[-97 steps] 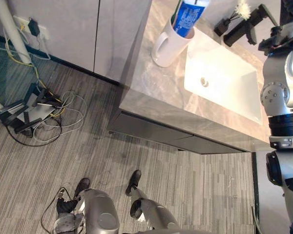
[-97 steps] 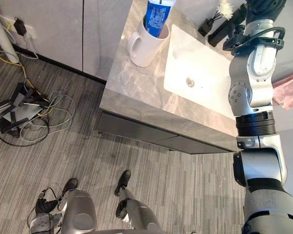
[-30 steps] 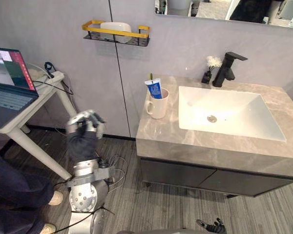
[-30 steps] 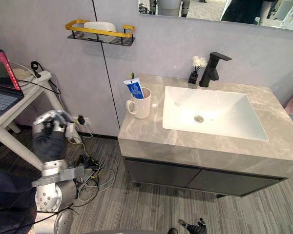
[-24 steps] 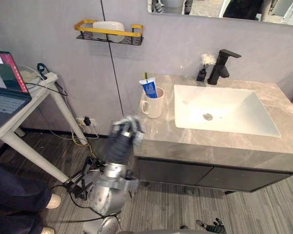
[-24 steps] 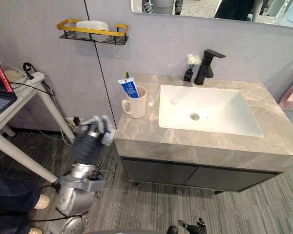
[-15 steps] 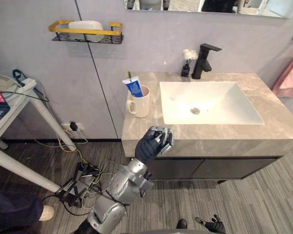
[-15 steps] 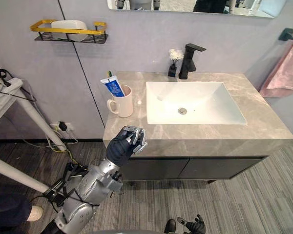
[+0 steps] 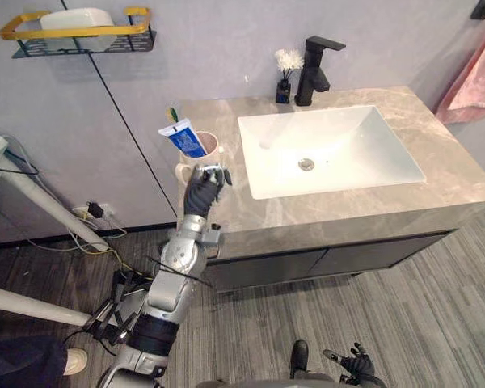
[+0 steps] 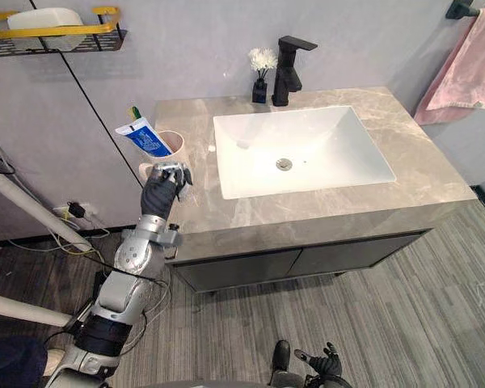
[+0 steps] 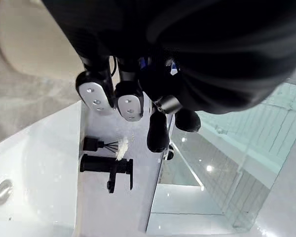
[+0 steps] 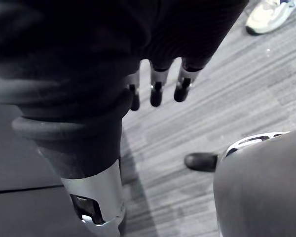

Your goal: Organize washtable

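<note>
A cream mug (image 9: 204, 150) stands on the grey marble countertop (image 9: 250, 202), at its left end. A blue toothpaste tube (image 9: 183, 138) and a green-tipped toothbrush (image 9: 173, 114) stick out of the mug. My left hand (image 9: 202, 187) is raised just in front of the mug's base with its fingers (image 11: 129, 101) curled into a fist, and nothing shows inside it. I cannot tell whether it touches the mug. My right hand (image 12: 157, 92) hangs low over the floor with straight fingers, holding nothing.
A white basin (image 9: 327, 148) fills the counter's middle. A black faucet (image 9: 316, 68) and a small black vase with a white flower (image 9: 286, 74) stand behind it. A yellow-railed wall shelf (image 9: 74, 32) holds a white dish, and a pink towel (image 9: 473, 77) hangs at the right. A person's shoe (image 12: 267, 14) is on the floor.
The camera has swung toward the counter. My left hand has travelled up from low at my side to the mug, and has closed. The right hand has come down from beside the counter to hang low.
</note>
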You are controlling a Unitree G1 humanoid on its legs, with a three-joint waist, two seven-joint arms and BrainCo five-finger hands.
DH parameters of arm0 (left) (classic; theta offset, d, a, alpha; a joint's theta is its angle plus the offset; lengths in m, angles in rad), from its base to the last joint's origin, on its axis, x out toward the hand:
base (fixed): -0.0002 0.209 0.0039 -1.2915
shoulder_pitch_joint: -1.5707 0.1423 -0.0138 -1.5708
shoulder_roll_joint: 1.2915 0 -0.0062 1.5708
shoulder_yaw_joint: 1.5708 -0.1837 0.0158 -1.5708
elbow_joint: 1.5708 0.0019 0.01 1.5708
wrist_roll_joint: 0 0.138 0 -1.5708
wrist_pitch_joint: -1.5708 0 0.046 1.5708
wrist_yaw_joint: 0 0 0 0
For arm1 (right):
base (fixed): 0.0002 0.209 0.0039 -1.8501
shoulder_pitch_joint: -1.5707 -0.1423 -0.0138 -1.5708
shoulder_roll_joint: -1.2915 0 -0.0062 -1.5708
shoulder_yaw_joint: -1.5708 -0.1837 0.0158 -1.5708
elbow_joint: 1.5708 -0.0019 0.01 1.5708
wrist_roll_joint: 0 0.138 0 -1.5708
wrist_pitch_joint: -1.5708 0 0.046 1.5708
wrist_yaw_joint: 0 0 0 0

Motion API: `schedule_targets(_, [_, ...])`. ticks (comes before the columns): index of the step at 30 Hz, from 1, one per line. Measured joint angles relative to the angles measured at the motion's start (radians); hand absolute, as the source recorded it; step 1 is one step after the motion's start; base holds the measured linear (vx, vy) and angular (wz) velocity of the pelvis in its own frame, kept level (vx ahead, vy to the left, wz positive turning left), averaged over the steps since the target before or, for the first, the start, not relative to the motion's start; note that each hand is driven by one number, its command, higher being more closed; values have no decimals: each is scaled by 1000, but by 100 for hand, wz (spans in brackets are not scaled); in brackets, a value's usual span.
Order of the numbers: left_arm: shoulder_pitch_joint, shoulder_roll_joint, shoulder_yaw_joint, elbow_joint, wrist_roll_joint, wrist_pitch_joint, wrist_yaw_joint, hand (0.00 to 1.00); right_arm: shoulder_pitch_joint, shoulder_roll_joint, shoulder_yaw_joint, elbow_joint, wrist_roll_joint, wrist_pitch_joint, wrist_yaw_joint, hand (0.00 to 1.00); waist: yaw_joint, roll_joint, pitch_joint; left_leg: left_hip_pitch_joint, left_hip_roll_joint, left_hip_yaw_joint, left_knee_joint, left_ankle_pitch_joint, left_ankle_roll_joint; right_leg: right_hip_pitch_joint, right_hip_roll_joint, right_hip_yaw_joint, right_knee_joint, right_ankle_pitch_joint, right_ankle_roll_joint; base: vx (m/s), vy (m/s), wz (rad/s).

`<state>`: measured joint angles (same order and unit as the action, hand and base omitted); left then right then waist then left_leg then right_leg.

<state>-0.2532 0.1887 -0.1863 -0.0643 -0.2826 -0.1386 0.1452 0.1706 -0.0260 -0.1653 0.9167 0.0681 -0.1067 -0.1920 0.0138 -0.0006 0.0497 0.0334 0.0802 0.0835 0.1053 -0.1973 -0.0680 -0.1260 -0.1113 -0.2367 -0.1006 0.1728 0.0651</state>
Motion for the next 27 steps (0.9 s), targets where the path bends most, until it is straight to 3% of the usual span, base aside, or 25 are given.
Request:
schedule_targets(6, [-15, -29, 5, -9, 21, -1, 31, 100, 17, 8, 19, -32, 0, -2, 0, 0, 2, -15, 7, -27, -21, 5, 18, 6, -5, -26, -19, 23, 0, 5, 6, 12, 19, -4])
schedule_targets(20, [-45, -42, 33, 8, 22, 0, 34, 100, 19, 18, 26, -78, 0, -3, -1, 0, 3, -40, 50, -66, -9, 52, 32, -9, 7, -81, 4, 74, -4, 33, -22, -66, -31, -11])
schedule_targets(27, [-42, -40, 90, 60, 62, 5, 54, 100, 19, 17, 26, -88, 0, -4, 0, 0, 1, -27, 59, -69, 0, 55, 24, -13, 5, -90, 15, 77, -4, 35, -18, 9, -8, -3])
